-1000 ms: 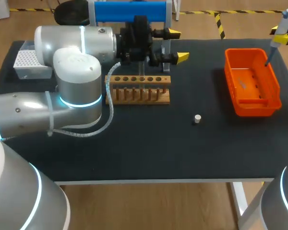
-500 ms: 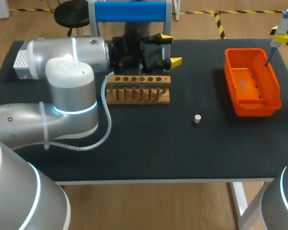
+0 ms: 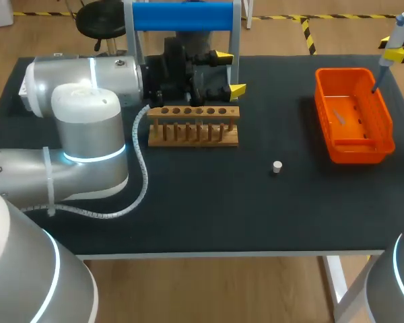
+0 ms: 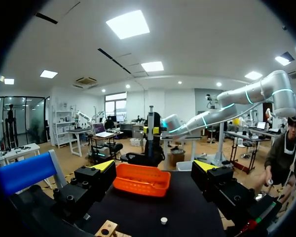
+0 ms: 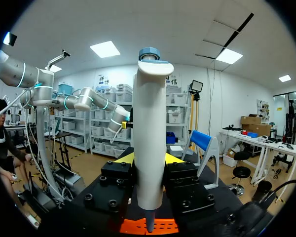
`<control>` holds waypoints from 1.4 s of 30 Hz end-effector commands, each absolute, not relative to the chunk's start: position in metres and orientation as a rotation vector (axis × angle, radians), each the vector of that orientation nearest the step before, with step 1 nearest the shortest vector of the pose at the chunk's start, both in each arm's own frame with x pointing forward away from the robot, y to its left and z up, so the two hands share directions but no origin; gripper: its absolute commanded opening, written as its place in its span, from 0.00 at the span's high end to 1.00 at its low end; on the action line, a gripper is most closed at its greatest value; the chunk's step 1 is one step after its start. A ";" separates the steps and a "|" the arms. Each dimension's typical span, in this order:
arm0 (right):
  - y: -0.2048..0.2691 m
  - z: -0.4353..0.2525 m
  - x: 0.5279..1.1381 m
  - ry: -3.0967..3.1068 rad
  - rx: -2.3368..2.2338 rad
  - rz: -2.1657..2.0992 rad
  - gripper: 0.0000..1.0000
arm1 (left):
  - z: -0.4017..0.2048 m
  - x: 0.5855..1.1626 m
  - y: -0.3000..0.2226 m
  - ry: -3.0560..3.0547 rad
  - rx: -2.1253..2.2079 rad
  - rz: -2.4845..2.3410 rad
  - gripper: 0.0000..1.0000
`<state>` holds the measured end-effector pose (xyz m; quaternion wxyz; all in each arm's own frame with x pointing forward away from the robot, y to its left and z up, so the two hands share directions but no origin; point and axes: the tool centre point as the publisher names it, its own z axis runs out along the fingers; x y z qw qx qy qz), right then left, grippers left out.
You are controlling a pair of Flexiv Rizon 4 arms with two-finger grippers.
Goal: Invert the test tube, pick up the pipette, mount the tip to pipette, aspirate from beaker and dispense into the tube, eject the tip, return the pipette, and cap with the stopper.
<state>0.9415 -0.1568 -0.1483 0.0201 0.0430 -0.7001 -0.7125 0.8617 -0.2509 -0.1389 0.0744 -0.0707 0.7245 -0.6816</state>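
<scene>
**Head view: pipette at tray, stopper loose on table**

Pipette (image 5: 150, 138): upright, long axis vertical, nozzle down over the far edge of the orange tray (image 3: 384, 121). The right gripper (image 3: 400, 52) clamped its barrel from both sides.
Left gripper (image 3: 229, 72): fingers wide, empty, above the back of the wooden rack (image 3: 194, 128).
Stopper (image 3: 277, 166): on the table ahead of the left fingers, judged nearer that arm.
Test tube: not discernible.
</scene>
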 end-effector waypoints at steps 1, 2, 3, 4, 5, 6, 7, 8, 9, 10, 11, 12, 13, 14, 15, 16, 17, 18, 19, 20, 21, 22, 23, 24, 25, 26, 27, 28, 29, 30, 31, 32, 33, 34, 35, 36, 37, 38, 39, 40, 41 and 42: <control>-0.157 -0.147 0.941 -2.175 0.135 -2.206 1.00 | -0.138 0.858 -0.248 2.173 -0.205 -2.045 0.00; -0.157 -0.147 0.941 -2.175 0.135 -2.206 1.00 | -0.137 0.858 -0.248 2.174 -0.203 -2.044 0.00; -0.157 -0.147 0.941 -2.175 0.135 -2.206 1.00 | -0.137 0.857 -0.248 2.176 -0.202 -2.044 0.00; -0.157 -0.147 0.941 -2.175 0.135 -2.206 1.00 | -0.136 0.857 -0.248 2.178 -0.202 -2.043 0.00; -0.157 -0.147 0.941 -2.175 0.135 -2.206 1.00 | -0.136 0.856 -0.247 2.177 -0.200 -2.044 0.00; -0.157 -0.147 0.941 -2.175 0.135 -2.206 1.00 | -0.135 0.856 -0.247 2.186 -0.200 -2.042 0.00; -0.157 -0.147 0.941 -2.175 0.135 -2.206 1.00 | -0.134 0.855 -0.248 2.200 -0.203 -2.038 0.00; -0.157 -0.147 0.941 -2.175 0.135 -2.206 1.00 | -0.132 0.855 -0.251 2.222 -0.232 -2.021 0.00; -0.157 -0.147 0.941 -2.175 0.135 -2.206 1.00 | -0.129 0.854 -0.254 2.228 -0.233 -2.019 0.00; -0.157 -0.147 0.941 -2.175 0.135 -2.206 1.00 | -0.129 0.854 -0.254 2.228 -0.233 -2.019 0.00; -0.157 -0.147 0.941 -2.175 0.135 -2.206 1.00 | -0.129 0.854 -0.254 2.228 -0.233 -2.019 0.00; -0.157 -0.147 0.941 -2.175 0.135 -2.206 1.00 | -0.129 0.854 -0.254 2.228 -0.233 -2.019 0.00; -0.157 -0.147 0.941 -2.175 0.135 -2.206 1.00 | -0.129 0.854 -0.254 2.228 -0.233 -2.019 0.00; -0.157 -0.147 0.941 -2.175 0.135 -2.206 1.00 | -0.129 0.854 -0.254 2.228 -0.233 -2.019 0.00; -0.157 -0.147 0.941 -2.175 0.135 -2.206 1.00 | -0.129 0.854 -0.254 2.228 -0.233 -2.019 0.00; -0.157 -0.147 0.941 -2.175 0.135 -2.206 1.00 | -0.129 0.854 -0.254 2.228 -0.233 -2.019 0.00; -0.157 -0.147 0.941 -2.175 0.135 -2.206 1.00 | -0.129 0.854 -0.254 2.228 -0.233 -2.019 0.00; -0.157 -0.147 0.941 -2.175 0.135 -2.206 1.00 | -0.129 0.854 -0.254 2.228 -0.233 -2.019 0.00; -0.157 -0.147 0.941 -2.175 0.135 -2.206 1.00 | -0.129 0.854 -0.254 2.228 -0.233 -2.019 0.00; -0.157 -0.147 0.941 -2.175 0.135 -2.206 1.00 | -0.129 0.854 -0.254 2.228 -0.233 -2.019 0.00; -0.157 -0.147 0.941 -2.175 0.135 -2.206 1.00 | -0.129 0.854 -0.254 2.228 -0.233 -2.019 0.00; -0.157 -0.147 0.941 -2.175 0.135 -2.206 1.00 | -0.129 0.854 -0.254 2.228 -0.233 -2.019 0.00; -0.157 -0.147 0.941 -2.175 0.135 -2.206 1.00 | -0.129 0.854 -0.254 2.228 -0.233 -2.019 0.00; -0.157 -0.147 0.941 -2.175 0.135 -2.206 1.00 | -0.129 0.854 -0.254 2.228 -0.233 -2.019 0.00; -0.157 -0.147 0.941 -2.175 0.135 -2.206 1.00 | -0.129 0.854 -0.254 2.228 -0.233 -2.019 0.00; -0.157 -0.147 0.941 -2.175 0.135 -2.206 1.00 | -0.129 0.854 -0.254 2.228 -0.233 -2.019 0.00; -0.157 -0.147 0.941 -2.175 0.135 -2.206 1.00 | -0.129 0.854 -0.254 2.228 -0.233 -2.019 0.00; -0.157 -0.147 0.941 -2.175 0.135 -2.206 1.00 | -0.129 0.854 -0.254 2.228 -0.233 -2.019 0.00; -0.157 -0.147 0.941 -2.175 0.135 -2.206 1.00 | -0.129 0.854 -0.254 2.228 -0.233 -2.019 0.00; -0.157 -0.147 0.941 -2.175 0.135 -2.206 1.00 | -0.129 0.854 -0.254 2.228 -0.233 -2.019 0.00; -0.157 -0.147 0.941 -2.175 0.135 -2.206 1.00 | -0.129 0.854 -0.254 2.228 -0.233 -2.019 0.00; -0.157 -0.147 0.941 -2.175 0.135 -2.206 1.00 | -0.129 0.854 -0.254 2.228 -0.233 -2.019 0.00; -0.157 -0.147 0.941 -2.175 0.135 -2.206 1.00 | -0.129 0.854 -0.254 2.228 -0.233 -2.019 0.00; -0.157 -0.147 0.941 -2.175 0.135 -2.206 1.00 | -0.129 0.854 -0.254 2.228 -0.233 -2.019 0.00; -0.157 -0.147 0.941 -2.175 0.135 -2.206 1.00 | -0.129 0.854 -0.254 2.228 -0.233 -2.019 0.00; -0.157 -0.147 0.941 -2.175 0.135 -2.206 1.00 | -0.129 0.854 -0.254 2.228 -0.233 -2.019 0.00; -0.157 -0.147 0.941 -2.175 0.135 -2.206 1.00 | -0.129 0.854 -0.254 2.228 -0.233 -2.019 0.00; -0.157 -0.147 0.941 -2.175 0.135 -2.206 1.00 | -0.129 0.854 -0.254 2.228 -0.233 -2.019 0.00; -0.157 -0.147 0.941 -2.175 0.135 -2.206 1.00 | -0.129 0.854 -0.254 2.228 -0.233 -2.019 0.00; -0.157 -0.147 0.941 -2.175 0.135 -2.206 1.00 | -0.129 0.854 -0.254 2.228 -0.233 -2.019 0.00; -0.157 -0.147 0.941 -2.175 0.135 -2.206 1.00 | -0.129 0.854 -0.254 2.228 -0.233 -2.019 0.00; -0.157 -0.147 0.941 -2.175 0.135 -2.206 1.00 | -0.129 0.854 -0.254 2.228 -0.233 -2.019 0.00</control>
